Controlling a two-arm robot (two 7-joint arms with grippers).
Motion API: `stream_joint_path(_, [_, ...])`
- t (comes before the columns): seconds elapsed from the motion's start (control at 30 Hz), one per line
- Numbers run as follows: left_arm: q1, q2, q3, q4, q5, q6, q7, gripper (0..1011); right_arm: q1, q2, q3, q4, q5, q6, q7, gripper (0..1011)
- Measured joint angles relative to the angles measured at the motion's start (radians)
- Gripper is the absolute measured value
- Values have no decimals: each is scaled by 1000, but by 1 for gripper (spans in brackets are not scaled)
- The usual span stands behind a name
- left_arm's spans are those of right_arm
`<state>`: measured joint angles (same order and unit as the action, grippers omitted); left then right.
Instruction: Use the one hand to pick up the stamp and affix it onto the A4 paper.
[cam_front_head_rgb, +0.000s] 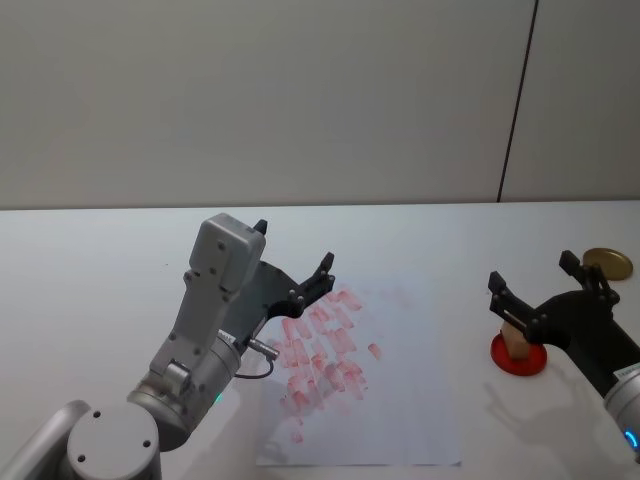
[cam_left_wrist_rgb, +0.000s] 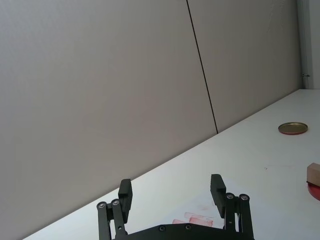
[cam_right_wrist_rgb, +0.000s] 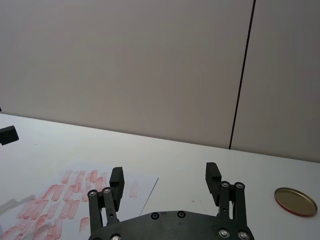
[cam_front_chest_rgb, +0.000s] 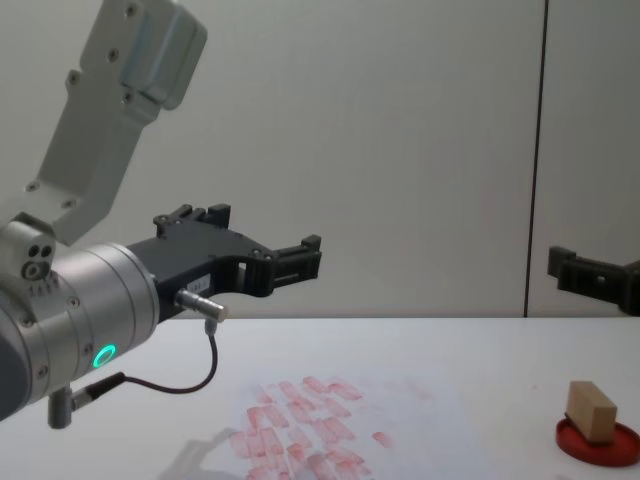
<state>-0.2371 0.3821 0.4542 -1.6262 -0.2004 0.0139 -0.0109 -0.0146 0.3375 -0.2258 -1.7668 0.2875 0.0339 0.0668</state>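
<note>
The stamp (cam_front_head_rgb: 517, 338) is a small light-brown wooden block standing on a round red ink pad (cam_front_head_rgb: 518, 360) at the right of the table; it also shows in the chest view (cam_front_chest_rgb: 590, 410). My right gripper (cam_front_head_rgb: 532, 272) hangs open well above the stamp, not touching it (cam_right_wrist_rgb: 165, 173). The A4 paper (cam_front_head_rgb: 400, 410) lies in the middle, covered with pinkish-red prints (cam_front_chest_rgb: 310, 425). My left gripper (cam_front_head_rgb: 295, 250) hovers open over the paper's far left corner, holding nothing (cam_left_wrist_rgb: 171, 185).
A flat round gold lid (cam_front_head_rgb: 607, 263) lies at the far right, behind the ink pad. The white tabletop (cam_front_head_rgb: 90, 270) ends at a grey wall. The left arm's large body (cam_front_chest_rgb: 80, 300) stands at the front left.
</note>
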Motion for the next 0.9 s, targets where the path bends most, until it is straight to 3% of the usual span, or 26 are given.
stream_joint_path(0.9, [0,0,0,0,0,0,0,993,0,0,0,0,0,0,0,1001])
